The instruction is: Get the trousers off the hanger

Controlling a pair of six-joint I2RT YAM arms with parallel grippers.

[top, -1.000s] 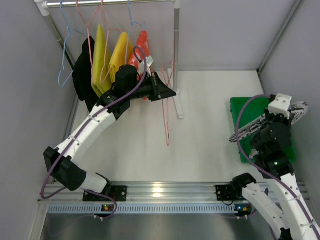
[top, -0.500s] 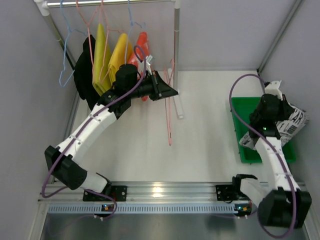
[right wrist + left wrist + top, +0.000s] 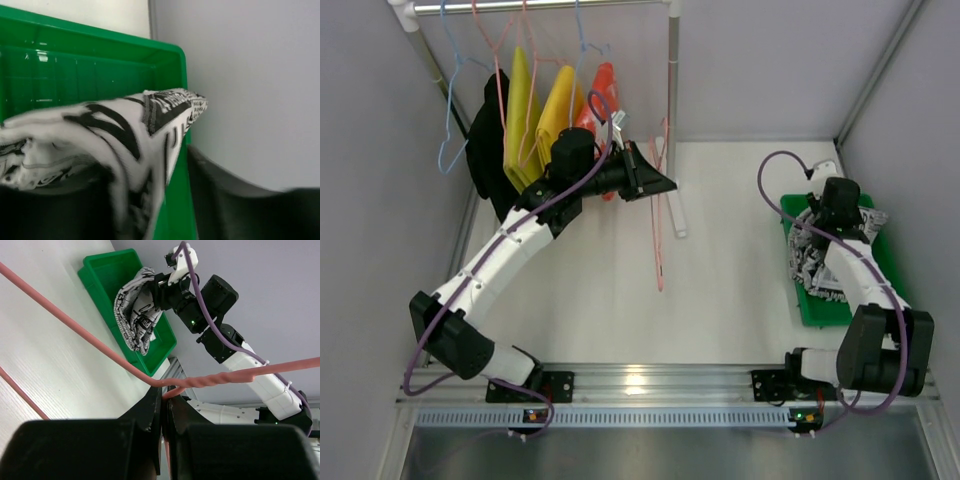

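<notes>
White tabletop (image 3: 740,260) carries a green bin (image 3: 817,312) at its right side. The trousers (image 3: 808,255) hang bunched over that bin, their lower folds down inside it, the cloth being let go by the opening fingers of the right gripper (image 3: 820,218). Well apart, beside the rack post (image 3: 672,120), the left gripper (image 3: 163,405) is pinched tight on the thin pink hanger (image 3: 657,245), which dangles below it.

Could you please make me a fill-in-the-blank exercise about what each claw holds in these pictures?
The left claw is shut on the ___ hanger.
The right claw is letting go of the trousers over a ___ bin.
The trousers are ___ the hanger.
Missing words: pink; green; off.
</notes>
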